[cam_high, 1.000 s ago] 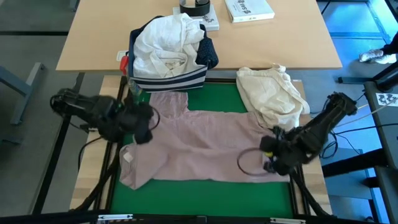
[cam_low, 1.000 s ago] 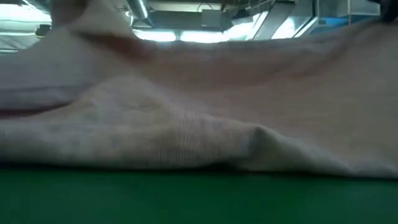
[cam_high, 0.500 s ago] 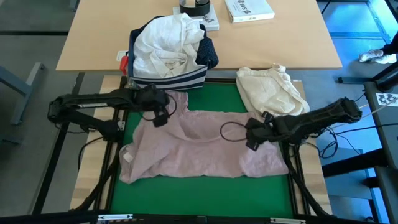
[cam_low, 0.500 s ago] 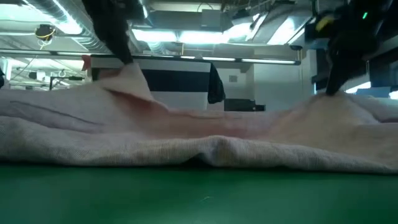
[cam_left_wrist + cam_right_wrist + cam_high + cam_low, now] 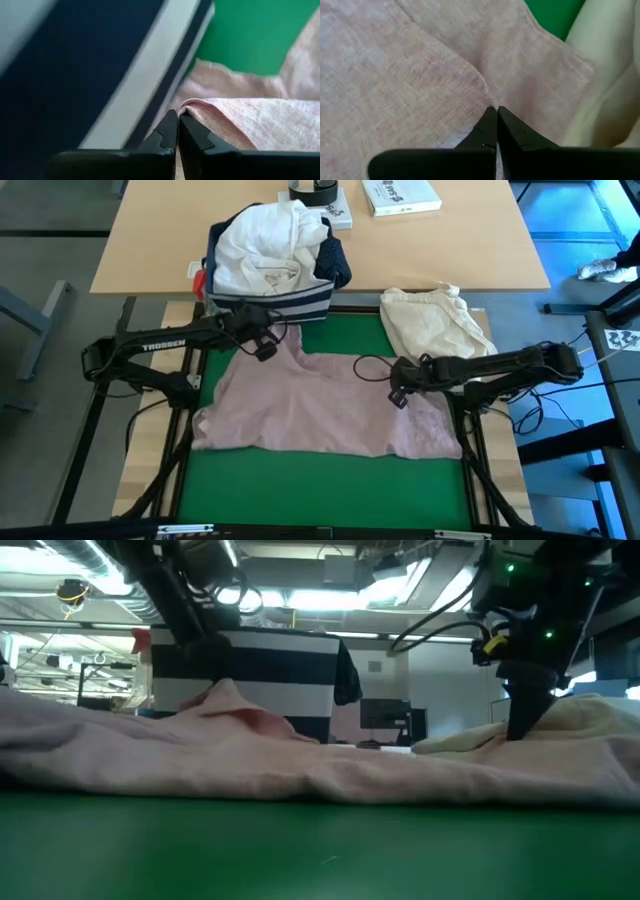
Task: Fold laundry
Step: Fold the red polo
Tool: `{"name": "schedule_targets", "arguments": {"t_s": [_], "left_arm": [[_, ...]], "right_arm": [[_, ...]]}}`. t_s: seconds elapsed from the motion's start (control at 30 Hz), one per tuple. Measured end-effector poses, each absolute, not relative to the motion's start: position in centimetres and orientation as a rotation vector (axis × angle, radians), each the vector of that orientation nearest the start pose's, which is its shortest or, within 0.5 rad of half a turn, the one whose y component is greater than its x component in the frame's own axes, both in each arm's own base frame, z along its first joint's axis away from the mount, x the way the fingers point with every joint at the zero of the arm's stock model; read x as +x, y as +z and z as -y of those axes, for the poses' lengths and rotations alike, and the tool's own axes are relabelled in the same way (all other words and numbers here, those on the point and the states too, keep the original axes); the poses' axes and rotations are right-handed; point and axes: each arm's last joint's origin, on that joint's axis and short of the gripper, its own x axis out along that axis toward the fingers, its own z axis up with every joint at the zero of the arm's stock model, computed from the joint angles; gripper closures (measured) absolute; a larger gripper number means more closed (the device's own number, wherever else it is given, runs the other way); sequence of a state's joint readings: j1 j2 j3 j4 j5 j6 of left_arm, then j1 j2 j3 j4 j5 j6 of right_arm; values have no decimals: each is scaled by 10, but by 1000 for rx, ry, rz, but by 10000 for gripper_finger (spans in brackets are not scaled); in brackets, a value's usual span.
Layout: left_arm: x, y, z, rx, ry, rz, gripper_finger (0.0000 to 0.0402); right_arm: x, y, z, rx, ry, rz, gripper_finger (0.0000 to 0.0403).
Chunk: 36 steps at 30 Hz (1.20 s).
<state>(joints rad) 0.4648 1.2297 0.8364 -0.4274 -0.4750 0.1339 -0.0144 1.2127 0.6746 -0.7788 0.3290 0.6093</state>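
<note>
A pale pink top point(image 5: 320, 405) lies spread on the green mat point(image 5: 330, 485). My left gripper point(image 5: 264, 348) is shut on its far left part, just in front of the navy striped bin point(image 5: 270, 305). My right gripper point(image 5: 398, 394) is shut on the top's right part, beside the cream cloth bundle point(image 5: 435, 325). A white shirt point(image 5: 265, 245) and a navy dotted shirt point(image 5: 337, 272) are heaped in the bin. In the low view the top point(image 5: 300, 765) stretches across the mat. My left gripper pinches a rounded, hemmed edge of the top point(image 5: 197, 107) between its two fingertips, slanting down from the table's left. The cloth rises there into a small peak point(image 5: 225, 695); the rest lies on the mat. My right gripper pinches a pucker of the top's cloth point(image 5: 487, 95) between its fingertips, pointing steeply down from the table's right. The cloth around the pinch point(image 5: 520, 735) lies low on the mat, slightly gathered toward the fingers.
The striped bin stands at the mat's far left edge, against my left gripper. The cream bundle lies at the far right corner. A book point(image 5: 400, 195) and a tape roll point(image 5: 312, 190) sit on the wooden table behind. Bare mat shows along the near edge.
Both grippers, shut on the top, have gone from about the middle of the mat toward the far edge and down. The cloth they held up in front of the low camera has sunk onto the mat, and the top's near edge has drawn back from the near edge.
</note>
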Motion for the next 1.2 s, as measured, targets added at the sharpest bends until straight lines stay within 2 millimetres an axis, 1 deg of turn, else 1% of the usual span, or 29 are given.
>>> {"name": "schedule_targets", "arguments": {"t_s": [0.07,0.13,0.3,0.43,0.57,0.77,0.87,1.0,1.1,1.2], "left_arm": [[215,248,-123,151,828,-876,401],[216,247,-125,171,819,-885,401],[215,234,-135,177,811,-987,400],[217,227,-141,179,815,-1012,391],[219,225,-142,198,799,-1030,389],[220,225,-143,186,794,-1008,382],[218,225,-146,141,806,-996,362],[213,225,-149,1,803,-991,315],[211,234,-148,-139,753,-1020,281],[208,251,-144,-273,705,-1074,256]], "right_arm": [[192,185,14,301,-670,-1164,402],[192,185,14,294,-677,-1161,402],[193,185,14,289,-682,-1152,402],[193,185,14,291,-681,-1148,402],[194,185,14,294,-680,-1140,402],[194,185,14,296,-679,-1136,402],[195,185,14,296,-679,-1134,402],[195,185,14,297,-678,-1133,402],[195,185,14,297,-679,-1133,402],[195,185,14,297,-679,-1133,402]]}}
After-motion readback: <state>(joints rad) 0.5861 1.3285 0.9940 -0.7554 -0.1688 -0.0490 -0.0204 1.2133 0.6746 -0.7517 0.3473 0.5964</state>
